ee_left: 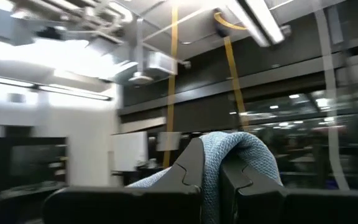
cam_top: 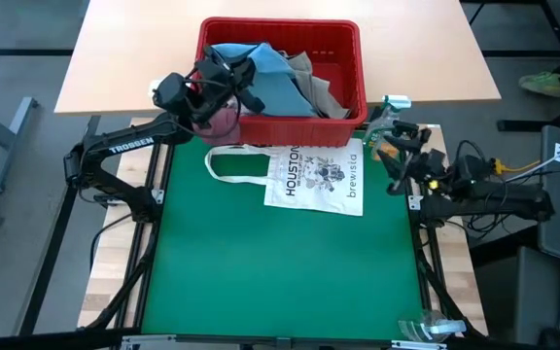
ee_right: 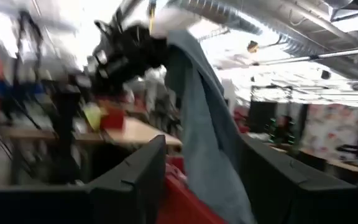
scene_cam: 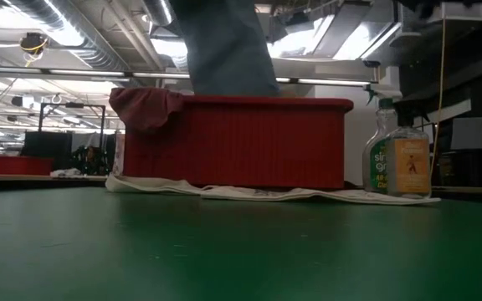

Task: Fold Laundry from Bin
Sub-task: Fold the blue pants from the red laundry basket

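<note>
Left gripper (cam_top: 224, 73) above the bin's (cam_top: 353, 49) left end, clamped on a blue garment (ee_left: 238, 152) lifted out of the pile. Right gripper (cam_top: 394, 136) part open, holding nothing, off the bin's right corner beside a spray bottle (scene_cam: 396, 159). Rest of the laundry (cam_top: 304, 83) heaped inside the bin; a maroon piece (scene_cam: 145, 107) drooping over the left rim. Tote (cam_top: 314, 175) flat on the green mat (cam_top: 280, 272), touching the bin's front.

Best to raise the pinch straight up until the hem clears the rim, then carry it over bare mat, not the tote. Better to bring the open gripper to a hanging edge before spreading.

Left wrist view showing cloth pinched between the fingers. Right wrist view showing the drape hanging long from the other gripper. Low view catching the maroon overhang; high view giving the layout.
</note>
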`<action>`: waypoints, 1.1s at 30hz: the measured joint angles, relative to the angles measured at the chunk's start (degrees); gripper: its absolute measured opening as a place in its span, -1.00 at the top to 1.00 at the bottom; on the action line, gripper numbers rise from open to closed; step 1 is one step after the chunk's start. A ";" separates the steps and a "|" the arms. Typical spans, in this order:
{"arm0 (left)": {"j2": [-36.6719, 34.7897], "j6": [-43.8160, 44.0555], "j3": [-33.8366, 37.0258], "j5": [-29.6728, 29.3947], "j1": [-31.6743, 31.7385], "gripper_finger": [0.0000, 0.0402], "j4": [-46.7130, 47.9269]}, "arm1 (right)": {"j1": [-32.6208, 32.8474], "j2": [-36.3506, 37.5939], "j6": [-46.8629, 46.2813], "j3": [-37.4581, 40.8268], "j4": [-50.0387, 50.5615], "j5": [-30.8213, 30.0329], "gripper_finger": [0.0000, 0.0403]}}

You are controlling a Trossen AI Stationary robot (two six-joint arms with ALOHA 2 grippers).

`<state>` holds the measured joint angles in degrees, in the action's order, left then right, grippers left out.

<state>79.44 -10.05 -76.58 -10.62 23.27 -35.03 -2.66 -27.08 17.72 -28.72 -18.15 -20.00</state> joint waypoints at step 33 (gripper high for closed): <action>-14.47 14.17 -0.09 9.85 -10.98 0.96 48.59 | -27.09 -57.34 12.90 -38.13 14.06 26.10 0.04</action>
<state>64.97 4.11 -76.67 -0.77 12.29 13.56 -29.74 -84.42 30.63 -66.85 -4.08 6.10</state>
